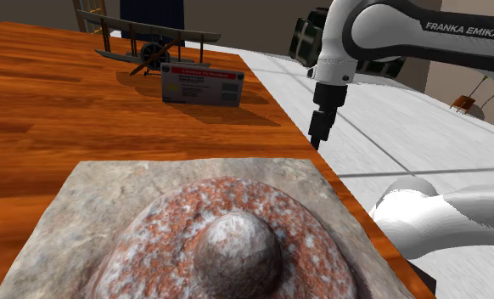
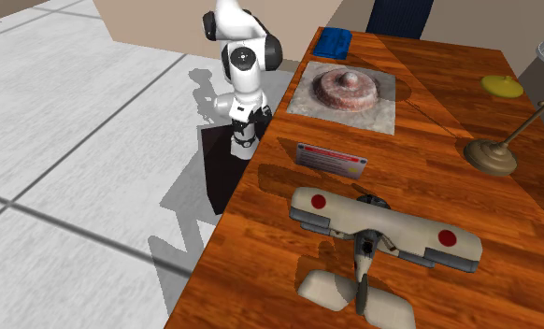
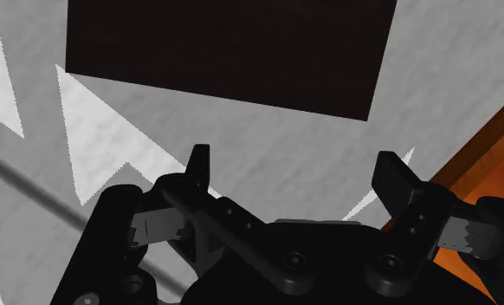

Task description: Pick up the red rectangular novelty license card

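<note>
While the gripper [image 1: 318, 136] hung past the table's [image 1: 42, 119] right edge, above the grey floor, its fingers stood apart with nothing between them. The license card [image 1: 201, 83], grey-faced with a red strip along its top, rested on the wooden table, well apart from the gripper, to its left and farther off in the shoulder view. A toy biplane [image 1: 152, 47] stood just beyond the card, and a stone slab with a reddish dome [image 1: 211, 238] lay nearer.

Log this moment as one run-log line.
stage: before approach | end effector: open, empty, over floor beside table | card: standing on table by toy biplane, untouched
</note>
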Robot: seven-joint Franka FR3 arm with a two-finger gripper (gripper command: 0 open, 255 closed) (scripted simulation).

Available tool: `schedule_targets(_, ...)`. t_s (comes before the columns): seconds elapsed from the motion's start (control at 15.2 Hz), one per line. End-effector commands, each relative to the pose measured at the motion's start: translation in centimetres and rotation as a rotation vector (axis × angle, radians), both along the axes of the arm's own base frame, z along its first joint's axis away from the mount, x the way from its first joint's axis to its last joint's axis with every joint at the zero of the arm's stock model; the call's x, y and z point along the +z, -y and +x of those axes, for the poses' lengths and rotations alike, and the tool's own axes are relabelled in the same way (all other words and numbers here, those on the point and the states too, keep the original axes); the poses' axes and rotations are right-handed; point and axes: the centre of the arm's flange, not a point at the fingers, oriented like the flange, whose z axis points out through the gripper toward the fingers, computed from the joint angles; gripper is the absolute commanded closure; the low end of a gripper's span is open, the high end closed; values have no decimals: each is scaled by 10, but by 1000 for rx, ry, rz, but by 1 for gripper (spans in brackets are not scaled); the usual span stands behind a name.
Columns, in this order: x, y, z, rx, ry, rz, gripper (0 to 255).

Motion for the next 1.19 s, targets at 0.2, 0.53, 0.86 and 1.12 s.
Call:
schedule_targets(0.2,15,-8,33,91,28,3,0)
schedule_targets(0.53,42,-28,85,242,74,9,0)
schedule_targets(0.86,72,-55,133,394,120,14,0)
schedule_targets(1.12,97,-82,166,515,157,19,0)
